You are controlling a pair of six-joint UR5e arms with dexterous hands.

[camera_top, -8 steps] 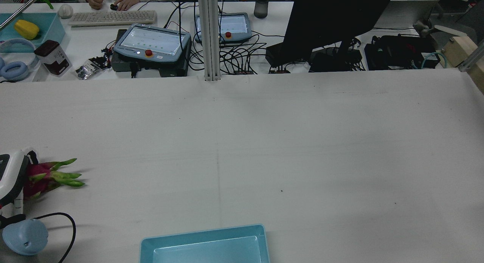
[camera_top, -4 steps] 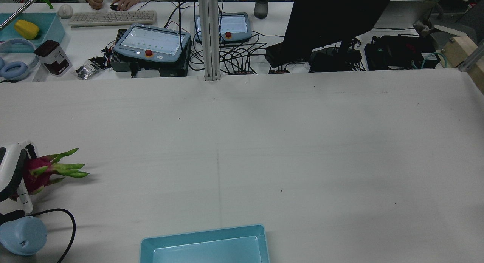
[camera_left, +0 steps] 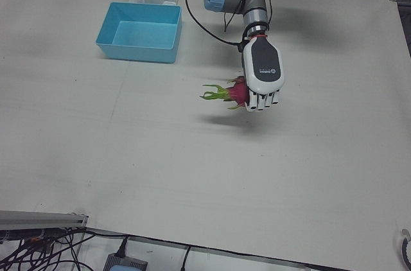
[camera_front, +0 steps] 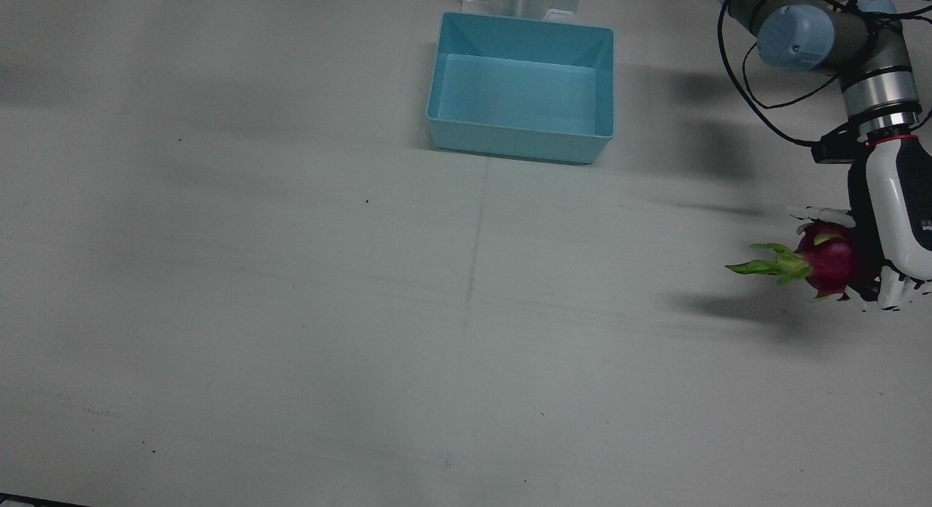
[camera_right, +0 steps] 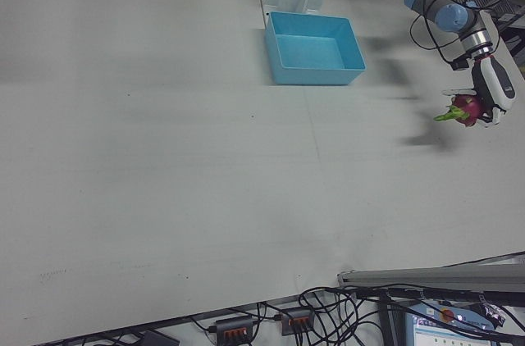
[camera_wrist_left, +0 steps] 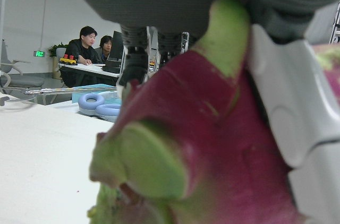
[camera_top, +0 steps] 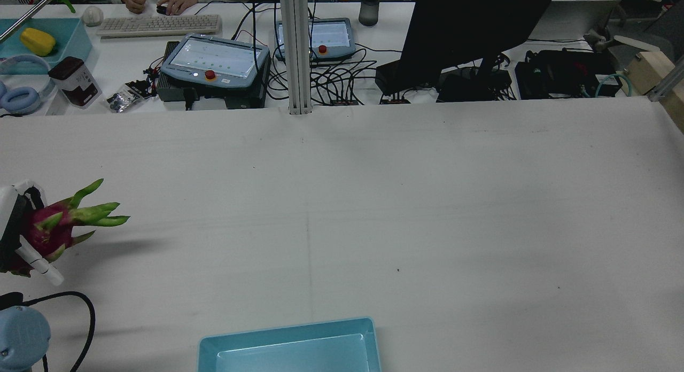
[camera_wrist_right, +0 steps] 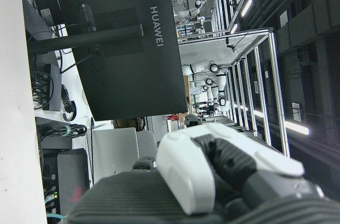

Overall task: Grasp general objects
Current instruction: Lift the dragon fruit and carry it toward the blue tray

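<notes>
Since the earlier frames, the left robot hand has risen at the rear view's left edge, fingers wrapped around the dragon fruit, now clear of the desk. The blue bin holds nothing. Right robot hand: state unclear.

A keyboard, headphones and what may be a yellow fruit lie behind the table.

The broad white desk lies open across its middle and far side. Its one obstacle is the light blue rectangular plastic bin at the robot's edge, well apart from the left robot hand.
</notes>
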